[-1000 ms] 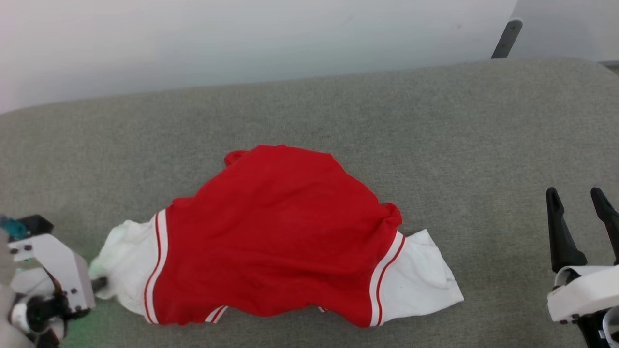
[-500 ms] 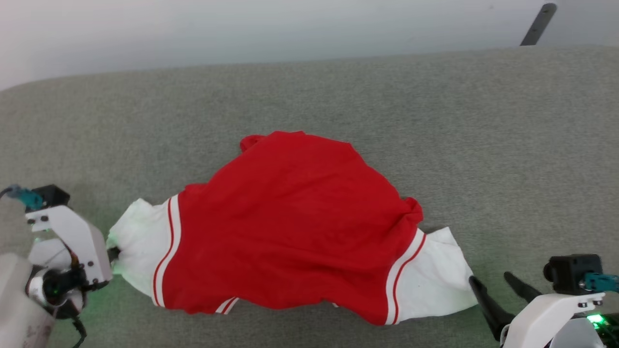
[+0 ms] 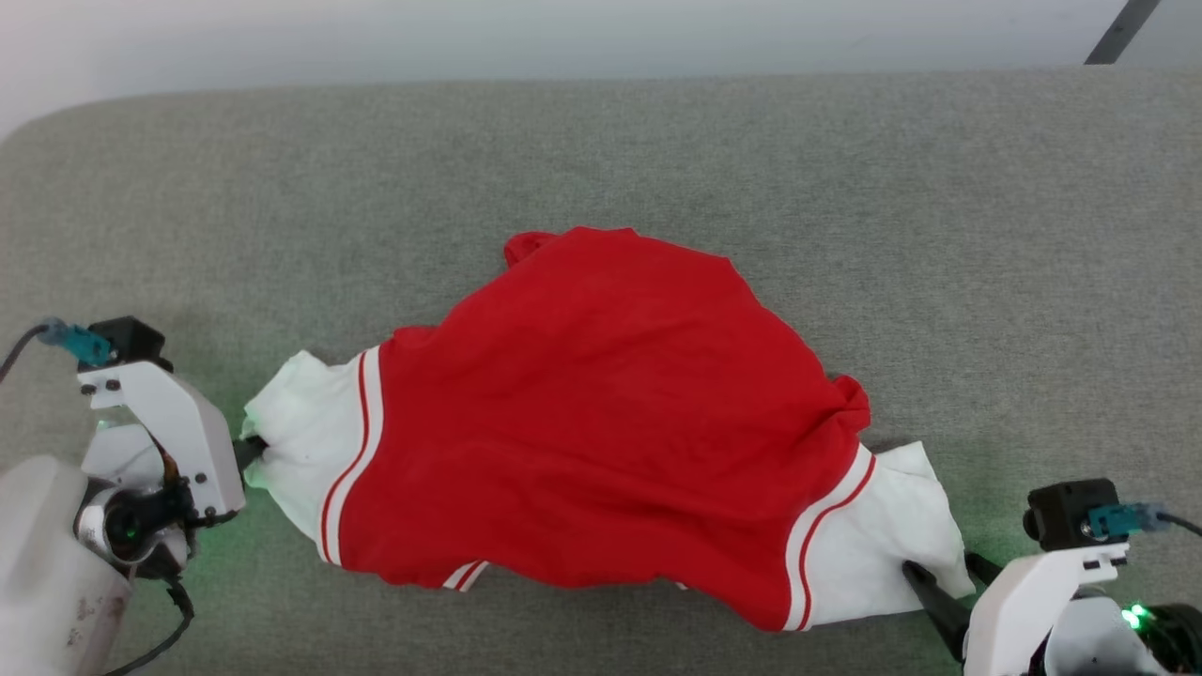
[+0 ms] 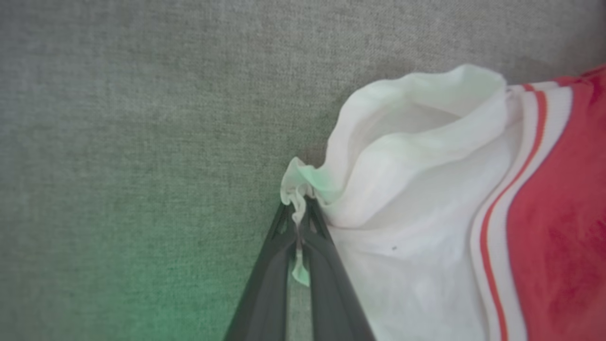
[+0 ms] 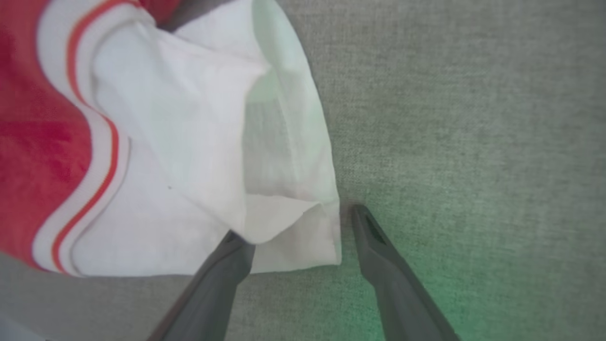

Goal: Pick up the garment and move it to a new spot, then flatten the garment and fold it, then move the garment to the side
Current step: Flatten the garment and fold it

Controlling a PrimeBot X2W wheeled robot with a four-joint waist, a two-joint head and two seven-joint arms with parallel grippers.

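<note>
On the grey cushion (image 3: pixel 657 141) lies the garment (image 3: pixel 601 413), soft, light and limp, likely best taken by its cuffs: left gripper (image 4: pixel 298 222) pinches one white cuff, right gripper (image 5: pixel 294 222) stands spread astride the other.

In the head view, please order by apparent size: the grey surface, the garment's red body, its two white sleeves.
1. grey surface
2. garment's red body
3. left white sleeve and right white sleeve: they look alike, so unranked.
</note>
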